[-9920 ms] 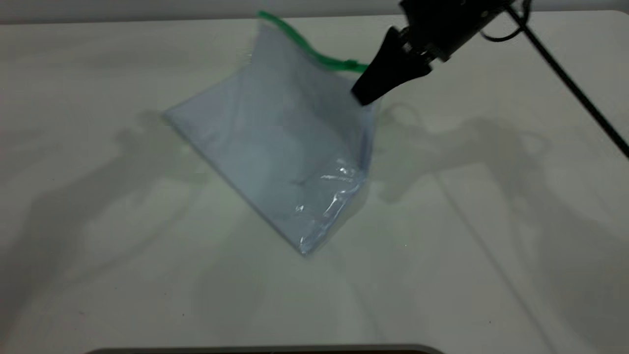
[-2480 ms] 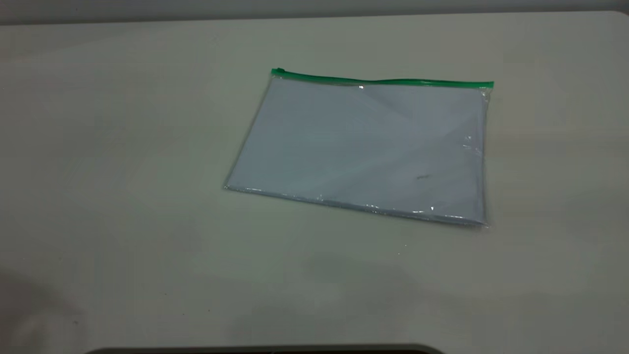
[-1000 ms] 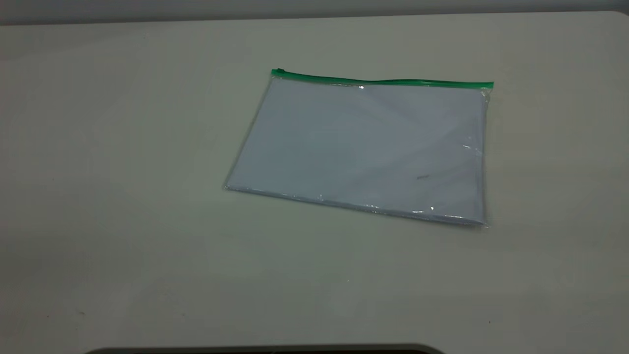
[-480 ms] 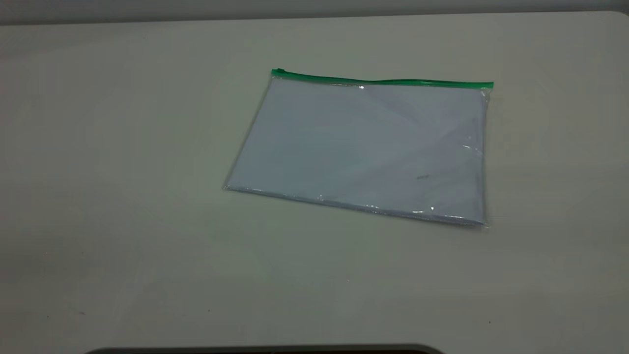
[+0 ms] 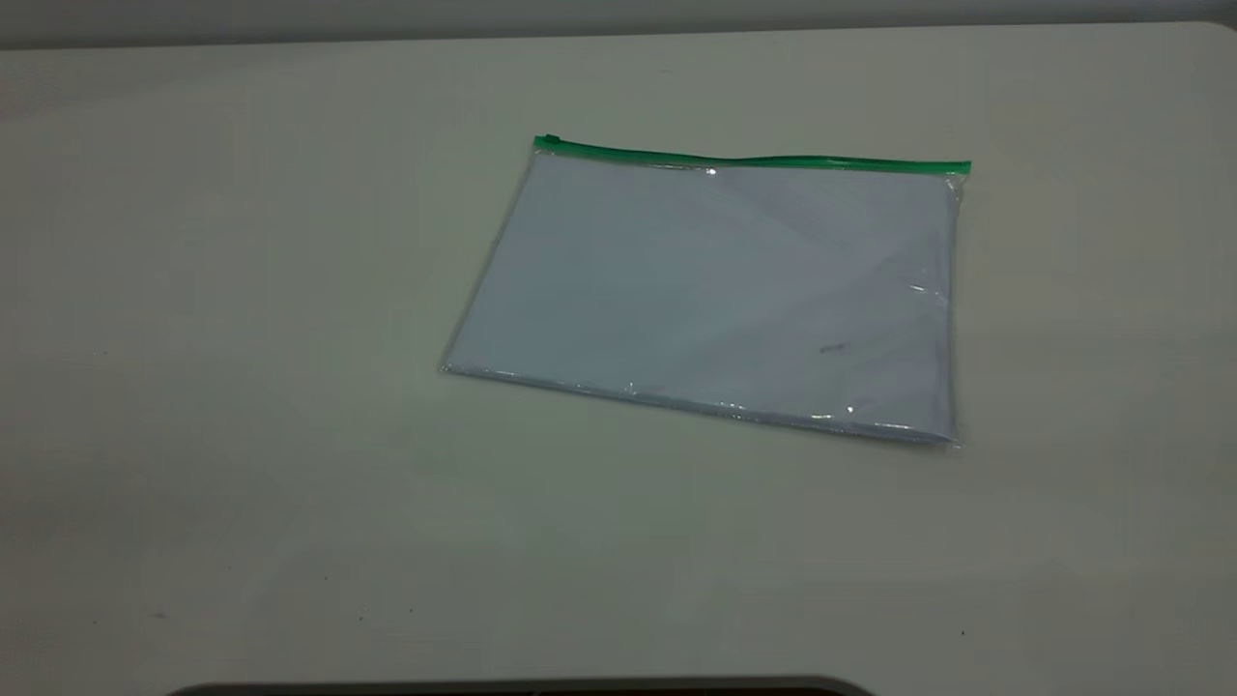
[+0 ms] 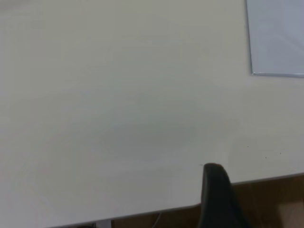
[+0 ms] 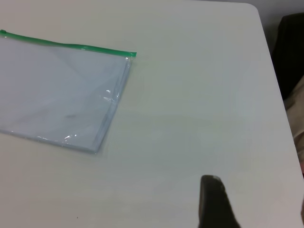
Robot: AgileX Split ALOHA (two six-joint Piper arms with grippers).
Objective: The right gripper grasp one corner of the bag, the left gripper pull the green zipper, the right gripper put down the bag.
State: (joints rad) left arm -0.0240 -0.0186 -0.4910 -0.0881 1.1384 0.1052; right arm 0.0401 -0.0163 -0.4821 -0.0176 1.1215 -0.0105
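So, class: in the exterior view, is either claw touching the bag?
No, the bag lies flat and alone on the table, with no claw in that view.

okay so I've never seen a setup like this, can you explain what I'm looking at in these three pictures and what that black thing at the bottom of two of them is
This is a robot with two arms at a pale table. The wide picture comes from a camera outside the robot, looking down at the table. The other two come from small cameras fixed on each arm's wrist.

The black shape in those two is part of each arm's grasping tool: the left tool in one, the right tool in the other. Only one dark tip of each shows, so I cannot tell if they are open or shut. Both are away from the bag and hold nothing.

On the table lies one thing: a clear flat bag with white paper inside, lying flat. A green zipper runs along its far edge, with the small slider at the left end.
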